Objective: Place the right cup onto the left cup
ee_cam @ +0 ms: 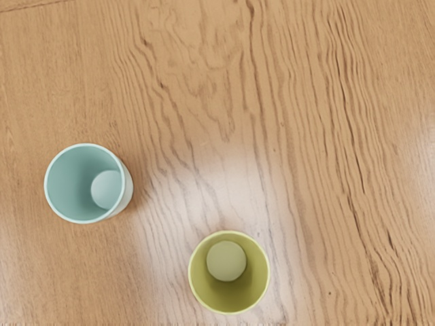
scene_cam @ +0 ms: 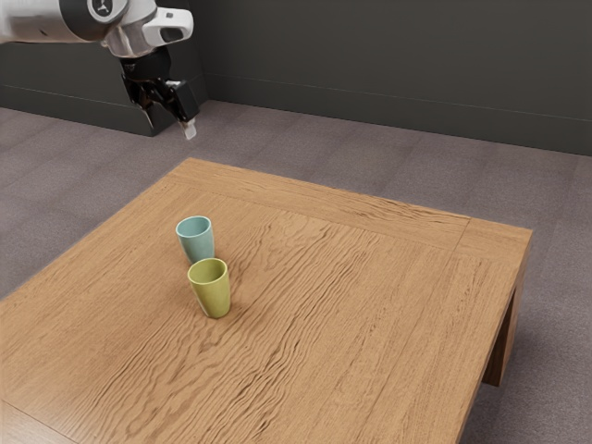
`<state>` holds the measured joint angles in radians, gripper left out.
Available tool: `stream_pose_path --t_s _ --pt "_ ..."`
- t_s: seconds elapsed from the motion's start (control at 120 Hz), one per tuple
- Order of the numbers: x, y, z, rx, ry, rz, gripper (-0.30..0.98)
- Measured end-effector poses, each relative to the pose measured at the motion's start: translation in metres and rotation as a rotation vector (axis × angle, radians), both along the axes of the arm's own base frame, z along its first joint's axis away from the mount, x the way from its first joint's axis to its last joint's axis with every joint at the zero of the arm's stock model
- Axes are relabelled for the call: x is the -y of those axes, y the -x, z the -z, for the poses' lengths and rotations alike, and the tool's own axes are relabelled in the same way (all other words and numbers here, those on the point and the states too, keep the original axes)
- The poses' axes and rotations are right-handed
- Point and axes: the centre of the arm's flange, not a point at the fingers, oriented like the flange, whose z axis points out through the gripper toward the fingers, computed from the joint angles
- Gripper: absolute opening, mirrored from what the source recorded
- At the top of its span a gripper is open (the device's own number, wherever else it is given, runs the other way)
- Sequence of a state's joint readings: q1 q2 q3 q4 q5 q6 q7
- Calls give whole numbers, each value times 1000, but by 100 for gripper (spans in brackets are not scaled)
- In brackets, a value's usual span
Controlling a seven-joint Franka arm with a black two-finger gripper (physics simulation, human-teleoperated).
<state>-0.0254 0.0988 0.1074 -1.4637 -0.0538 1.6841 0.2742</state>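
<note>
Exterior view: gripper (scene_cam: 170,126) is up high, well clear of both cups, jaws parted w/ nothing btwn them. Green cup (scene_cam: 213,291), the R one to move, stands upright on the wood table (scene_cam: 370,324), mouth up. Blue cup (scene_cam: 197,242), the L one, is also upright, nr the green cup & farther from the camera; only the upper part of each inside is visible from here.

Wrist view: looking down into both. Green cup's inside is visible down to its round, paler base; same w/ blue cup, base pale too, rim lighter than the wall. Cups stand apart, bare wood btwn.
</note>
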Motion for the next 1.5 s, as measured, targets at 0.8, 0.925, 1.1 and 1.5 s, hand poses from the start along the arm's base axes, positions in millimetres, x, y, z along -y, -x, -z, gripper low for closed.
stream_pose_path --t_s 0.8,0.925,1.1,1.5 --pt "86 59 141 -195 73 61 69" --pt "123 54 173 -203 60 105 69" --pt "143 47 194 -183 41 121 69" --pt "56 31 204 -158 36 -56 69"
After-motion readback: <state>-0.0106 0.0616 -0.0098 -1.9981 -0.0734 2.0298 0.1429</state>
